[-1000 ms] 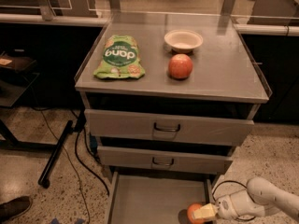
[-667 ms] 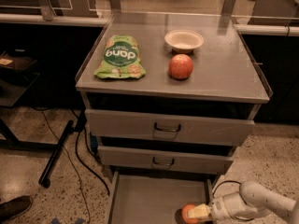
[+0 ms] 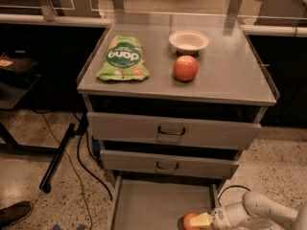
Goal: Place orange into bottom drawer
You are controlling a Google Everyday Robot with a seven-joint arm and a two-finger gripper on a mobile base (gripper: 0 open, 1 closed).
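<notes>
The orange (image 3: 188, 220) is a round bright orange fruit at the bottom edge of the camera view, over the right front part of the open bottom drawer (image 3: 144, 200). The drawer is a wide shallow grey tray pulled out below two shut drawers. My gripper (image 3: 200, 220) reaches in from the lower right on a white arm, its pale fingers shut on the orange's right side. Whether the orange rests on the drawer floor is cut off by the frame edge.
On the cabinet top lie a green snack bag (image 3: 123, 59), a white bowl (image 3: 189, 41) and a red apple (image 3: 185, 68). The two upper drawers (image 3: 171, 131) have small loop handles. Black cables (image 3: 81, 157) trail on the floor at left; a shoe (image 3: 14, 213) shows at lower left.
My gripper has carried the orange leftward and a little lower, further in over the bottom drawer's floor. Everything on the cabinet top has stayed put.
</notes>
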